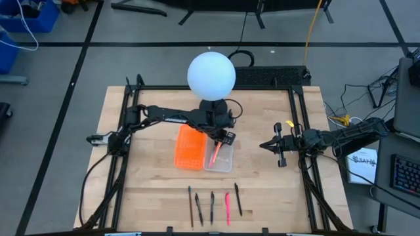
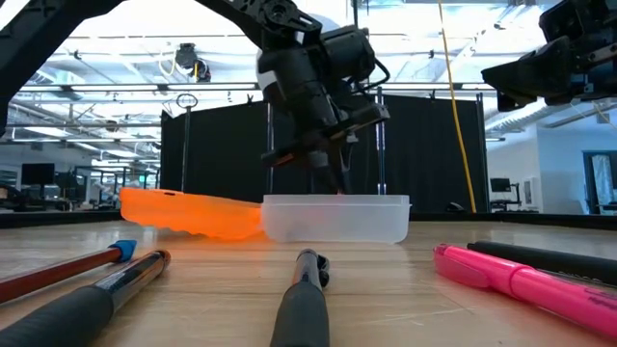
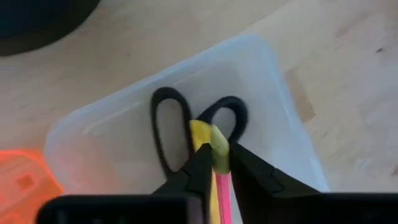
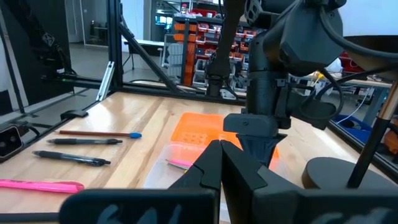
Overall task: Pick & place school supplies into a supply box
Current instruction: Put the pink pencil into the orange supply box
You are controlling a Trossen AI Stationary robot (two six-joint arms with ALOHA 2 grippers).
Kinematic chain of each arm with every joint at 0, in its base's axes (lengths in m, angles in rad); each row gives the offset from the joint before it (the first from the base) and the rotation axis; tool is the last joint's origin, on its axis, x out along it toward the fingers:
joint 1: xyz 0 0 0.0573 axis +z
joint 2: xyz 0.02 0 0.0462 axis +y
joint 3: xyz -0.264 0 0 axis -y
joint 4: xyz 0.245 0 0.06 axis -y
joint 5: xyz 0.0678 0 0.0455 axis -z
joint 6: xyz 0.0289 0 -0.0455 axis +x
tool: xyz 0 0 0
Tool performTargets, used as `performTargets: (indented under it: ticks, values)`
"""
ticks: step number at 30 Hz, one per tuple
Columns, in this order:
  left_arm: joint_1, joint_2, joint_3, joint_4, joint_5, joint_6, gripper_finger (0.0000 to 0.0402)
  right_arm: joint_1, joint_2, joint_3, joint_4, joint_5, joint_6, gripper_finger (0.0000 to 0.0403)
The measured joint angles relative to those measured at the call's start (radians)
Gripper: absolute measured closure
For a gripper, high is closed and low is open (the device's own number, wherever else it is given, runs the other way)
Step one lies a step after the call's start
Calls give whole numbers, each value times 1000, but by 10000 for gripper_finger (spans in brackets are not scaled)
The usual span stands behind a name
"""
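- No brand, label or writing can be read on any of the things.
- The supply box [image 1: 197,149] lies near the middle of the counter [image 1: 144,177], in front of a white globe lamp [image 1: 211,74]. It has 2 joined halves: an orange grid-patterned half [image 1: 188,147] and a clear tray [image 1: 222,159].
- The clear tray holds black-handled scissors [image 3: 171,127], shown in the left wrist view lying flat on its floor.
- The left pincer [image 1: 222,139] hangs over the clear tray, its fingers clamped on a pink pen [image 3: 222,186] with a yellowish end; the pen slants down into the tray over the scissors' handles.
- The orange half looks empty in the high view.
- 5 more supplies lie in a row near the counter's front edge, well apart from the box: a brown pencil [image 1: 191,205], 3 dark pens [image 1: 212,207] and a pink highlighter [image 1: 228,208].
- The right pincer [image 1: 266,145] hovers at the right side of the counter, apart from the box, fingers together and holding nothing.
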State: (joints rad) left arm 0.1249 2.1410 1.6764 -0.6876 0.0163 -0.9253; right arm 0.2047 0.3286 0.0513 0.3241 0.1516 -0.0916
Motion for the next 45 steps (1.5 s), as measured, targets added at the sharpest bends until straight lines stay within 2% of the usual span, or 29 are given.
performTargets:
  ticks: [5, 9, 16, 24, 34, 39, 45]
  values:
    - [0, 0, 0, -36, -1, 10, 292, 0, 0, 0, -10, 0, 9, 403]
    - [0, -6, 0, -36, -16, 41, 274, 0, 0, 0, -12, 0, 9, 403]
    - [3, -63, 1, -14, -30, 114, 256, 0, 0, 0, -14, 0, 9, 403]
    - [11, -158, 1, -79, -91, 138, 237, 0, 0, 0, -15, 0, 9, 403]
    - [-14, -137, 1, -88, -115, 150, 236, 0, 0, 0, -16, 0, 20, 403]
    - [-28, -134, 1, -55, -157, 241, 236, 0, 0, 0, -17, 1, 19, 403]
    - [-22, -115, 1, -14, -182, 457, 236, 0, 0, 0, -15, 2, 18, 403]
